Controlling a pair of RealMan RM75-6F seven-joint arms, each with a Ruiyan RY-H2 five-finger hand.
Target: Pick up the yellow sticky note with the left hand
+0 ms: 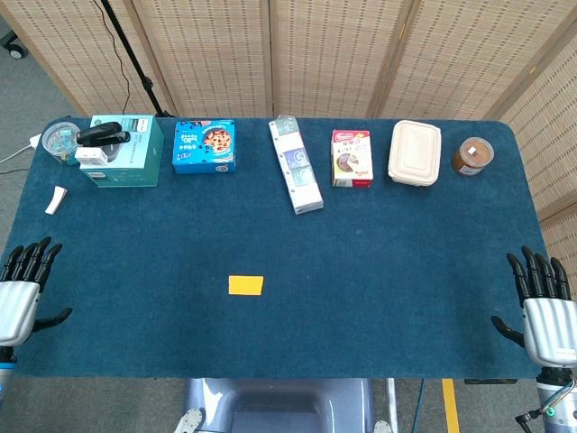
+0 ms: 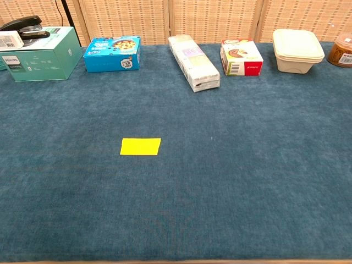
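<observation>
Lying flat on the blue table cloth (image 1: 361, 271), the yellow sticky note (image 1: 245, 285) sits a little left of centre in the lower half of the head view. At the lower left edge the left hand (image 1: 22, 287) rests with fingers spread and released, grasping nothing, well apart from the note. At the lower right edge the right hand (image 1: 544, 305) is likewise spread and empty. Along the top runs a row: a teal box (image 1: 126, 152), a blue box (image 1: 205, 147), a red box (image 1: 352, 158) and a beige container (image 1: 415, 152).

In the chest view the sticky note (image 2: 141, 146) lies left of centre, untouched; neither hand shows here.

Teal box (image 1: 126, 152), stapler (image 1: 102, 134) atop; cookie box (image 1: 205, 146).
</observation>
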